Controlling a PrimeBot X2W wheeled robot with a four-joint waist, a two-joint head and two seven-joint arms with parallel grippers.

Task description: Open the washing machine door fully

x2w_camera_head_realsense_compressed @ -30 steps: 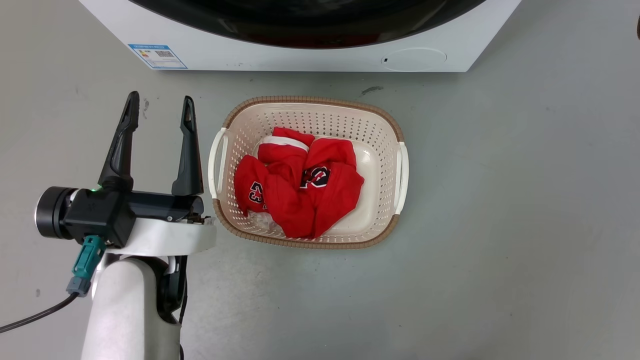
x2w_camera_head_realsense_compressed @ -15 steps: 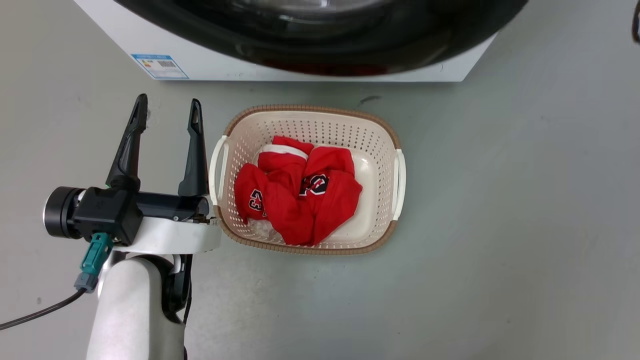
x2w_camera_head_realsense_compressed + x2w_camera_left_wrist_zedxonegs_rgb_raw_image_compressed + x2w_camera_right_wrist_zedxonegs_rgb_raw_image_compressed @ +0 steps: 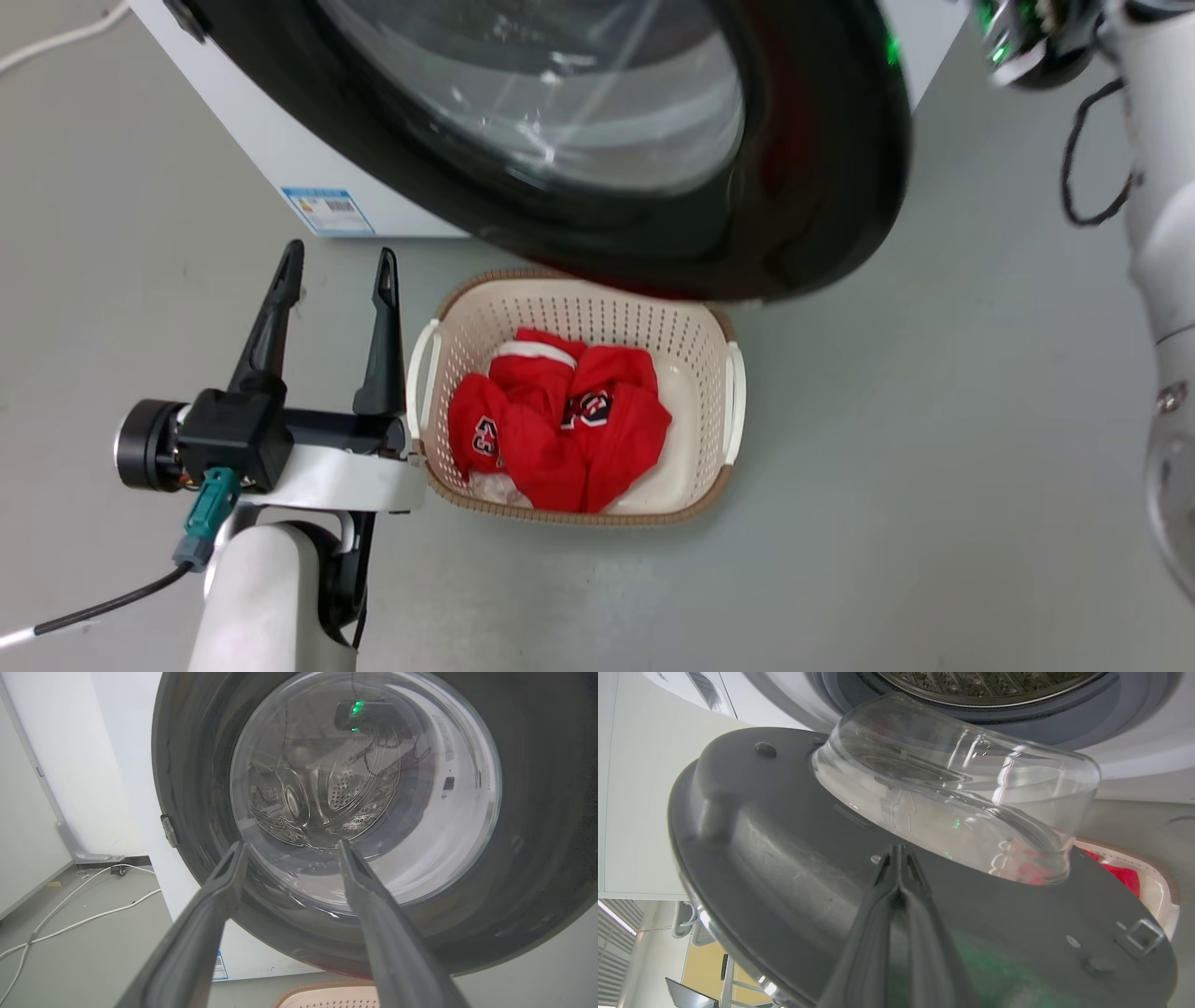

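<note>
One washing machine door (image 3: 812,187), standing ajar from one white machine (image 3: 308,159), spans the upper centre of the head view and overhangs the far rim of one perforated basket (image 3: 735,401) holding red clothing (image 3: 560,429). The left gripper (image 3: 338,257), at lower left beside the basket, points up the frame with its two fingers spread and empty. In the right wrist view, the right gripper (image 3: 899,851) has its fingers pressed together, with the tips at the door's dark inner face below the glass bowl (image 3: 952,793).

Robot test room staged as a laundry corner.
A white washing machine (image 3: 299,163) and laundry basket (image 3: 597,313) stand on bare grey floor (image 3: 934,467); loose white cables (image 3: 79,922) trail past plain wall panels (image 3: 23,812), and office chairs (image 3: 684,917) and a monitor (image 3: 686,994) show beyond.
</note>
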